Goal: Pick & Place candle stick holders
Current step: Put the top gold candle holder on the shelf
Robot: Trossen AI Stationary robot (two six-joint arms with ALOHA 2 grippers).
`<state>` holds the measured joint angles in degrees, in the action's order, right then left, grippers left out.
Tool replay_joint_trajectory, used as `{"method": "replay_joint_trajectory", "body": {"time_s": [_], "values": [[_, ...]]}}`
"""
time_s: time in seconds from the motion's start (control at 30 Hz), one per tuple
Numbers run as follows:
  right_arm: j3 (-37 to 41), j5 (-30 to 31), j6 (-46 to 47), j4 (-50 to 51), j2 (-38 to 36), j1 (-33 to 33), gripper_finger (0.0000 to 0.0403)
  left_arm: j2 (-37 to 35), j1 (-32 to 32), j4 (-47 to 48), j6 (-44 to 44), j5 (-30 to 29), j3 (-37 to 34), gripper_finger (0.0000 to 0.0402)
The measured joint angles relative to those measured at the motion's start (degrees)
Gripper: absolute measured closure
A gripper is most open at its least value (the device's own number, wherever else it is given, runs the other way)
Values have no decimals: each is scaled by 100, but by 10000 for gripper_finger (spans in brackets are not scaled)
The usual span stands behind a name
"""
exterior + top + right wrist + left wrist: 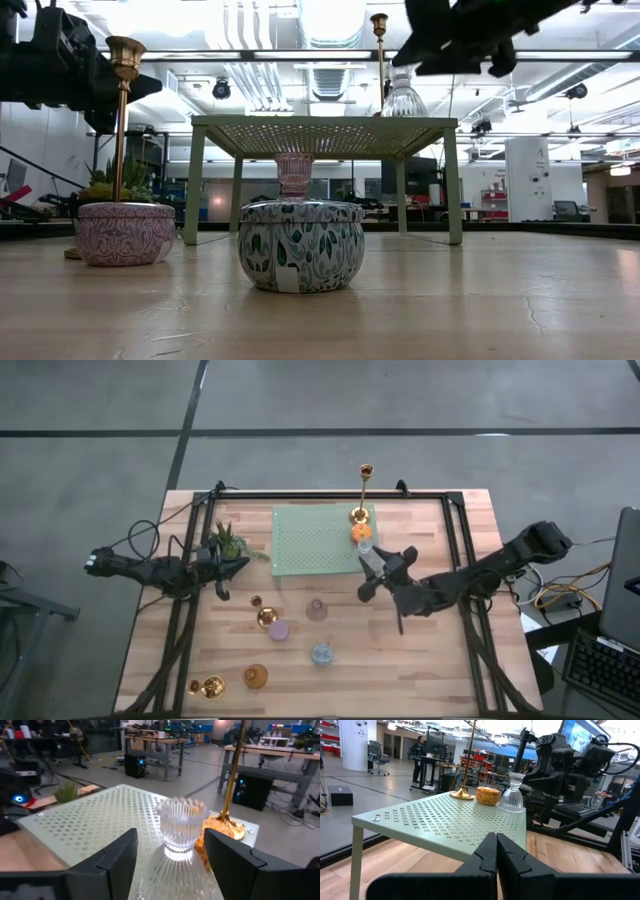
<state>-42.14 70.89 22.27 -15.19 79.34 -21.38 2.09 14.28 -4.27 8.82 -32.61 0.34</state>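
A tall gold candlestick (362, 490), an orange holder (361, 532) and a clear glass holder (367, 550) stand on the pale green perforated stand (310, 540). My right gripper (384, 572) is open at the stand's right edge. Its fingers (120, 855) stand on either side of the clear holder (181, 827), and I see no touch. My left gripper (232, 567) is shut and empty, left of the stand beside the potted plant (226, 542). Two gold candlesticks (262, 615) (208, 686) and the purple (278, 630), pink (316, 610), blue (322, 653) and amber (256, 677) holders stand on the table.
The stand is raised on four legs (194, 185), with room beneath it. In the low view a leaf-patterned tin (300, 245) and a pink patterned pot (125, 232) stand near the front. Black frame rails (460, 560) run along the table's sides. A person (419, 745) stands far off in the room.
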Motion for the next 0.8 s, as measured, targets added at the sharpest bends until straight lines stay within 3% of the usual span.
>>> {"method": "replay_joint_trajectory", "body": {"time_s": [0.43, 0.63, 0.8], "values": [[6, -389, 16, 324, -679, -835, 147, 0, 2, 0, 1, -1, 0, 399], [6, -1703, 46, 380, -694, -1233, 161, 0, 0, 0, 1, -2, 0, 399], [-64, -2559, 695, 507, -376, -1439, 183, -1, 1, 0, 2, -1, 0, 399]]}}
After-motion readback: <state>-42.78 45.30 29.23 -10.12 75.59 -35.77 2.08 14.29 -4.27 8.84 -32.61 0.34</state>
